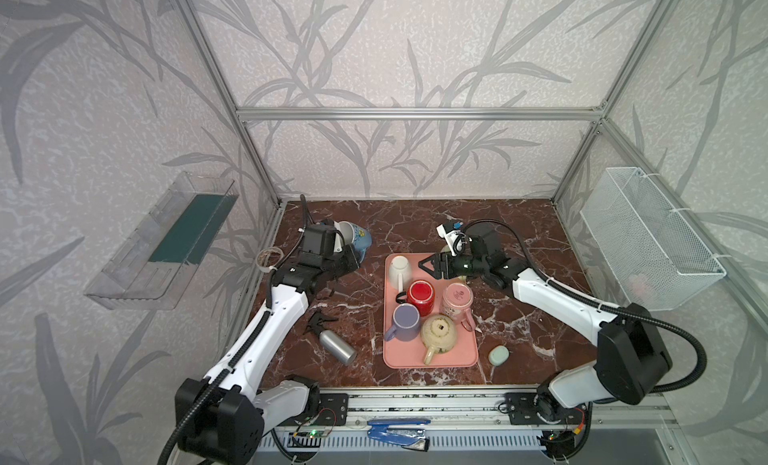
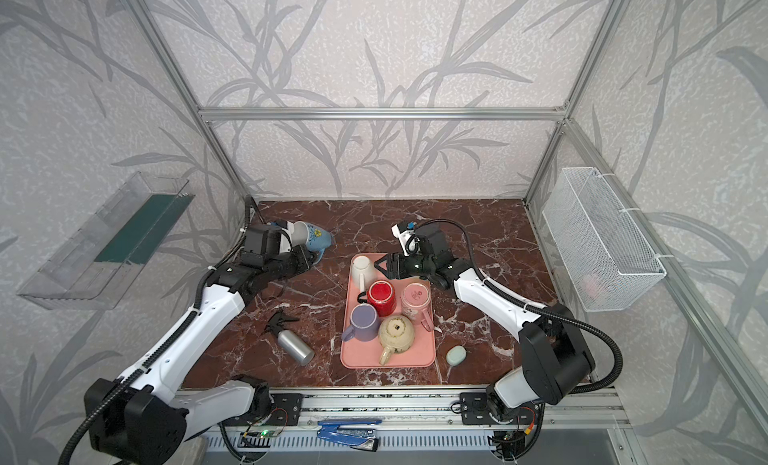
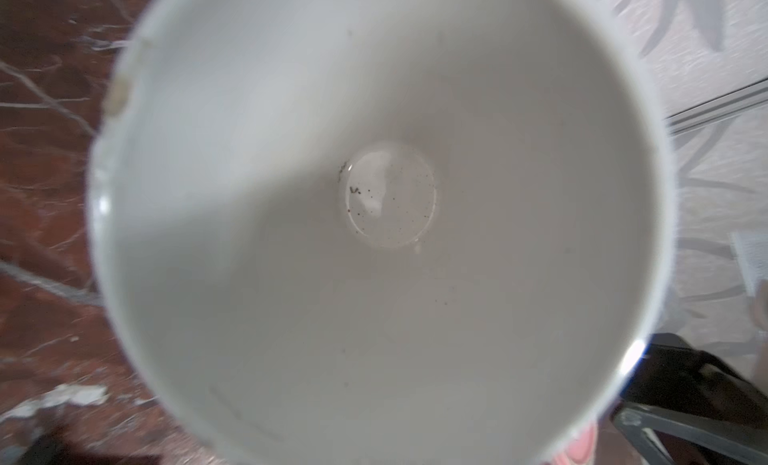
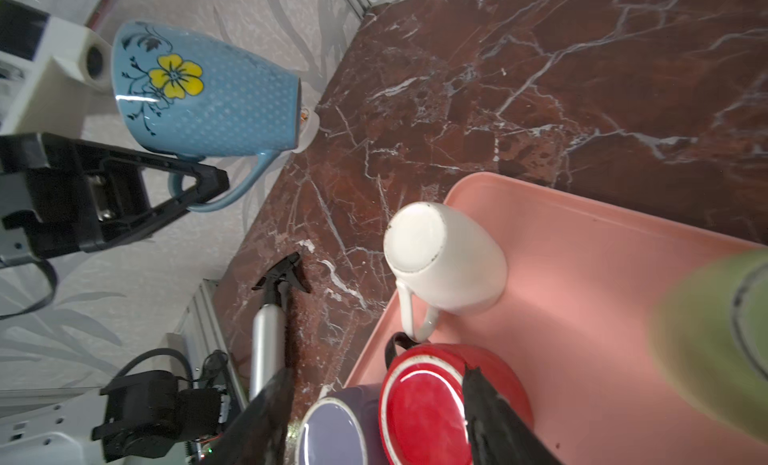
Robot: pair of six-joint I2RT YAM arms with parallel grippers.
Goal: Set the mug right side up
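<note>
Red marble bench (image 1: 415, 226) inside leaf-papered walls (image 1: 374, 47). On it the left gripper (image 4: 208, 182) is pressed together on the handle of the blue mug (image 4: 216, 105), holding it clear of the bench near the far left corner. The mug lies on its side, with its long axis about level, its mouth toward the left arm (image 1: 270, 317) and its base toward the bench's middle. I judge a quarter turn, mouth upward, is what remains.

The right gripper (image 1: 428, 266) hangs spread and empty over the far end of the tray (image 1: 463, 352), well apart from the blue mug.

The tray holds a white mug (image 1: 400, 268), a red mug (image 1: 420, 294) and a pink mug (image 1: 456, 298), all bottom up. It also holds a purple mug (image 1: 406, 321) that looks likewise, and a beige pot (image 1: 438, 336). A wire basket (image 1: 648, 242) on the right wall holds something pale pink (image 1: 638, 285), too faint to name.
</note>
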